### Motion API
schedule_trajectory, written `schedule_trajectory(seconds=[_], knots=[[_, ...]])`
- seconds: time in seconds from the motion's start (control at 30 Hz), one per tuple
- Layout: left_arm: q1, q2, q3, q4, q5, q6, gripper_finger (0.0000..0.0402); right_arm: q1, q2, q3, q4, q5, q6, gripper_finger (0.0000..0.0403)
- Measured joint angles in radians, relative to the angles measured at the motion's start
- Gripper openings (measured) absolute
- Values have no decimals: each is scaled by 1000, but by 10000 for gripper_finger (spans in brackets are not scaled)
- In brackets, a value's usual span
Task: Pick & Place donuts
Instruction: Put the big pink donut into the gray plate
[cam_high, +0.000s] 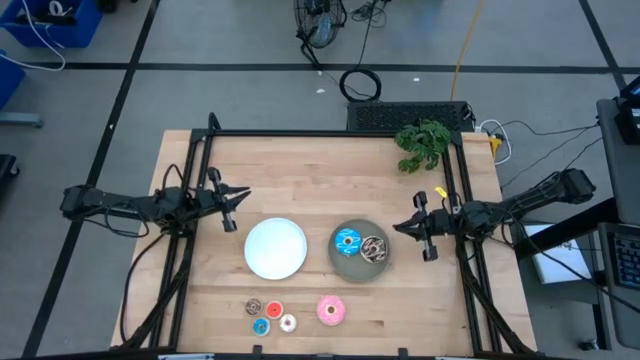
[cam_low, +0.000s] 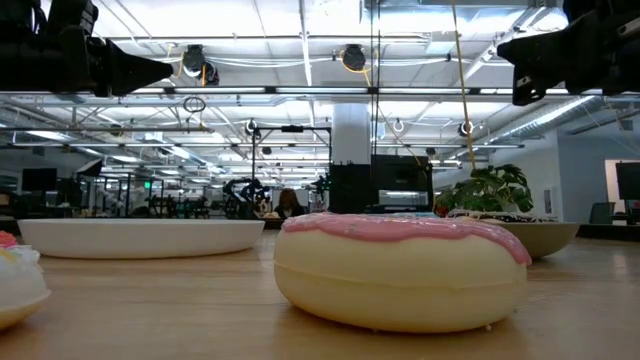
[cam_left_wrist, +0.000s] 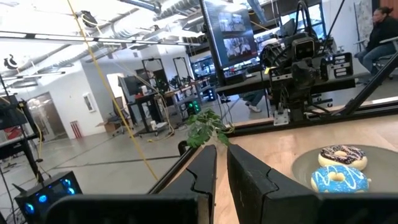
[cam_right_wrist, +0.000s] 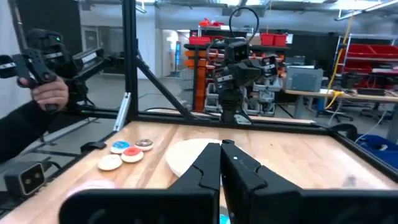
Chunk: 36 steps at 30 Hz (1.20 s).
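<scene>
Scanning leftward first, you find the left end effector (cam_high: 237, 208) hovering slightly open at the desk (cam_high: 330, 160) edge; four tiny donuts (cam_high: 268, 316) and the pink donut (cam_high: 331, 310) lie in front, two donuts (cam_high: 360, 244) on the grey plate (cam_high: 340, 262), and the right end effector (cam_high: 414, 228) closed.

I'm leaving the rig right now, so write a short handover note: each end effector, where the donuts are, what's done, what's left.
Left end effector: slightly open, empty, raised at the table's left edge.
Right end effector: shut, empty, raised beside the grey round plate.
Done: blue-iced toy donut and dark brown sprinkled toy donut lie in the grey plate.
Left: pink-iced toy donut and four tiny rings, brown, red, blue, white, sit on the wood near the front edge. White round plate holds nothing.
</scene>
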Motion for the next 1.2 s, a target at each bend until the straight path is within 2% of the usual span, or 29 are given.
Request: schedule_trajectory(seconds=[0.33,0.63,1.2], knots=[[0,0,0,1,0,7,47,0,0,-1,-9,-3,5,0],[0,0,0,0,2,-26,47,0,1,-2,-114,-2,0,0],[0,0,0,36,1,-47,47,0,1,-2,-103,6,25,0]])
